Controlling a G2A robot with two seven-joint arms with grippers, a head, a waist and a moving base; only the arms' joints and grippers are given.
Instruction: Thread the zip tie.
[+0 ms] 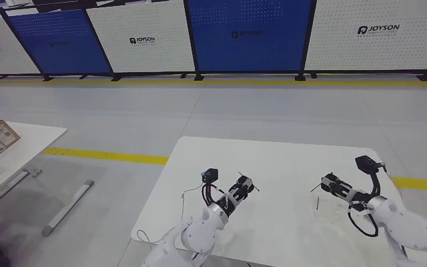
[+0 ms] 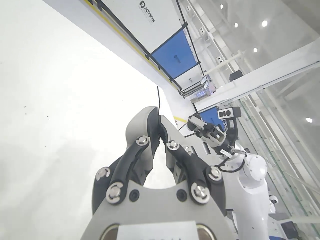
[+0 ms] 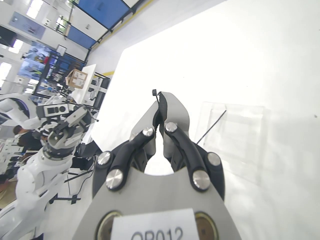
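Closest to me, the left gripper [image 2: 159, 117] has its jaws pinched fully together on a thin black zip tie [image 2: 158, 98]. The narrow strap pokes straight out past the fingertips, above the white table [image 2: 50, 76]. I cannot see how much of the strap runs back between the pads.

My right gripper [image 3: 160, 102] is clamped just as tight on a second zip tie [image 3: 154, 93]. Its small square head sits just beyond the tips.

Beside the right jaws and lower down, a clear plastic tray [image 3: 240, 136] rests flat on the table. A loose black tie [image 3: 211, 127] lies slantwise on it, apart from the fingers.

From above, the two sets of jaws point roughly toward each other but stay well apart, so the two held ties do not touch.
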